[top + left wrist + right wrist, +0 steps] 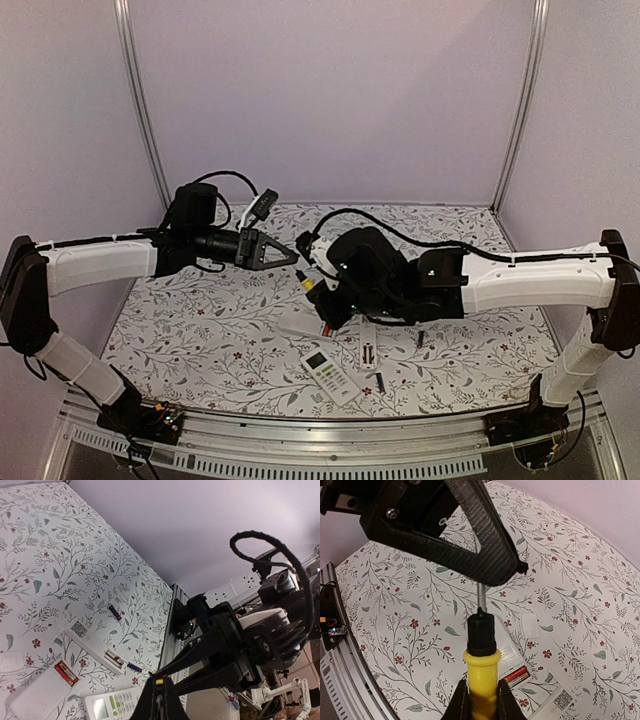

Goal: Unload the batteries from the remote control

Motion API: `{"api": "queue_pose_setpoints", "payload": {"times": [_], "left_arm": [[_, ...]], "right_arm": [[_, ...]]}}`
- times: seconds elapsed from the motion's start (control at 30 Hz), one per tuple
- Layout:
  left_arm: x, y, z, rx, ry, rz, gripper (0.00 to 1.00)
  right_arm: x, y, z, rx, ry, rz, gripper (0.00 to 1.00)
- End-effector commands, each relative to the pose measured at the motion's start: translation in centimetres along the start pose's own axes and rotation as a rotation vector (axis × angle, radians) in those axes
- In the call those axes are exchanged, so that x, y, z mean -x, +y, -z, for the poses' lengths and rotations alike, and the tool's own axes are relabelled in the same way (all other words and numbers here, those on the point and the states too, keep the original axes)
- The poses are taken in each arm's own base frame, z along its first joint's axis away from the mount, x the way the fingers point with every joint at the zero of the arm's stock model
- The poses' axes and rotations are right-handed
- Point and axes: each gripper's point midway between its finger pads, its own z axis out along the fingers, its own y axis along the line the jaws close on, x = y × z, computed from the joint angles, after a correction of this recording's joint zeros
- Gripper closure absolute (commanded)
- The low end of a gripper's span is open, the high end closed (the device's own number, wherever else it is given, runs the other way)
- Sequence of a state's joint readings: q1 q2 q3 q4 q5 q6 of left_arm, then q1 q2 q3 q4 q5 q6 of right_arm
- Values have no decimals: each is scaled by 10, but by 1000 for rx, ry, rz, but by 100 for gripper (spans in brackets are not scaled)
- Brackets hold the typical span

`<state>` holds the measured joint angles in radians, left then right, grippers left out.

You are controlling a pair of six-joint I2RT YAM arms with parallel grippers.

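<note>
1. Top external view: the left gripper point(293, 257) is held above the middle of the floral table point(200, 310) with its fingers together. The right gripper point(314, 287) is clamped on a yellow-handled screwdriver point(305, 282). A display remote point(330, 375) is seen nearer.
2. Left wrist view: red batteries point(66, 674) are seated in an opened white remote point(35, 695). Further cells point(114, 659) are seen in a QR-labelled remote point(92, 645). Two dark batteries point(115, 612) lie loose.
3. Right wrist view: the screwdriver's shaft is seen running up behind the left gripper's closed tip. Whether the shaft is pinched cannot be told.
4. Unloading is judged partly done, with the tool being readied. Next, the right gripper must let go of the tool.
</note>
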<state>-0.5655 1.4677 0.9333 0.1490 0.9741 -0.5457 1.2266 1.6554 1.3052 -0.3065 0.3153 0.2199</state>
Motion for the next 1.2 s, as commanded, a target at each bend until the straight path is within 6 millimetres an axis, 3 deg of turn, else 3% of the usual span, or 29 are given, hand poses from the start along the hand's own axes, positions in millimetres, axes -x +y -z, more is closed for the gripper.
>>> {"api": "queue_pose_setpoints", "payload": {"times": [0.0, 0.03, 0.07, 0.13, 0.17, 0.23, 0.37, 0.5, 0.6, 0.8, 0.97, 1.17], "left_arm": [[-2, -4, -1, -12, 5, -12, 100], [-1, -4, 0, -9, 0, -13, 100], [1, -3, 1, -3, -7, -16, 100], [11, -2, 10, -16, -36, -34, 100], [23, 5, 23, -5, -76, -50, 100], [44, 23, 52, 43, -165, -66, 100], [67, 43, 103, 106, -284, -98, 100], [71, 41, 120, 157, -329, -109, 100], [70, 20, 118, 138, -338, -145, 100], [73, -22, 112, 170, -451, -166, 100], [64, -60, 103, 61, -585, -104, 100], [58, -85, 88, -22, -663, -51, 100]], "right_arm": [[12, -11, 4, -71, -41, -37, 100], [12, -12, 5, -73, -42, -40, 95], [13, -12, 7, -71, -45, -46, 79], [23, -13, 15, -70, -74, -62, 34], [32, -16, 21, -74, -93, -80, 19], [60, -28, 40, -83, -144, -161, 2], [94, -51, 63, 21, -253, -398, 1], [100, -53, 64, 98, -333, -472, 1], [101, -48, 57, 160, -389, -483, 1], [124, -35, 67, 279, -446, -507, 1], [118, -20, 81, 426, -459, -511, 1], [107, -4, 88, 541, -423, -492, 1]]}}
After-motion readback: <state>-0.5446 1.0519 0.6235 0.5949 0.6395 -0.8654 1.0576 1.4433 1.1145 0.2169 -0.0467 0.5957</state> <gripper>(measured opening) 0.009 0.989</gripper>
